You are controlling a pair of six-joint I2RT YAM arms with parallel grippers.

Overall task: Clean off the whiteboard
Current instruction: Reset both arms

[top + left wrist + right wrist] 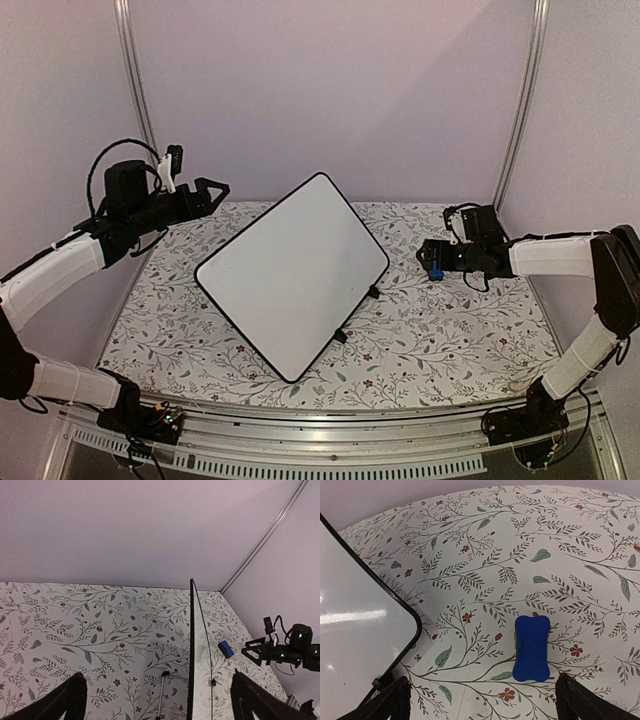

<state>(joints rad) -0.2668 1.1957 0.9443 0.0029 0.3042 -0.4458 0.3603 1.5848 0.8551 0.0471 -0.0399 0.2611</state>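
Overhead cam first: left arm is raised, reaching in from the left, with the left gripper [214,190] spread wide in the air near the whiteboard's [290,280] far-left edge. Right arm stretches in from the right, right gripper [430,258] spread too, over the blue eraser [436,268]. Count: one board mid-table, turned cornerwise, and one eraser on the floral table [450,340]. Left wrist cam: board seen edge-on between wide fingers. Right wrist cam: eraser lies between the fingers, touching neither, with the board's corner at left.
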